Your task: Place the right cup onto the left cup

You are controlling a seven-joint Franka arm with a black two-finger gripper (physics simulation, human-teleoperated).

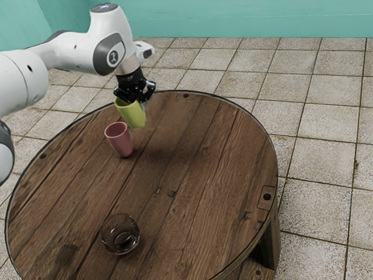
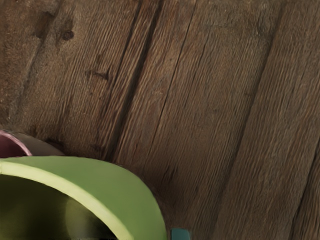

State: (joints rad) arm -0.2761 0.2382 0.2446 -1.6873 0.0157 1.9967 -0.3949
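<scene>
gripper point(image 1: 134, 99) closed on green cup point(image 1: 133, 115), wall pinched between the jaws, cup hanging under them, raised off the round wooden table point(image 1: 204, 151). pink cup point(image 1: 119, 142) on tabletop, lower than the jaws and near them, toward the exterior view's left, mouth up, nothing stacked on it. clear glass bowl point(image 1: 119, 235) on table, well apart from the jaws, nearer the exterior camera.

There are two cups, which means one yellow-green cup point(image 1: 133, 115) and one pink cup point(image 1: 121, 143). Of bowls I can count one, and it is a clear glass bowl point(image 1: 119, 233). The number of counters is also one, a round wooden counter point(image 1: 204, 157).
</scene>
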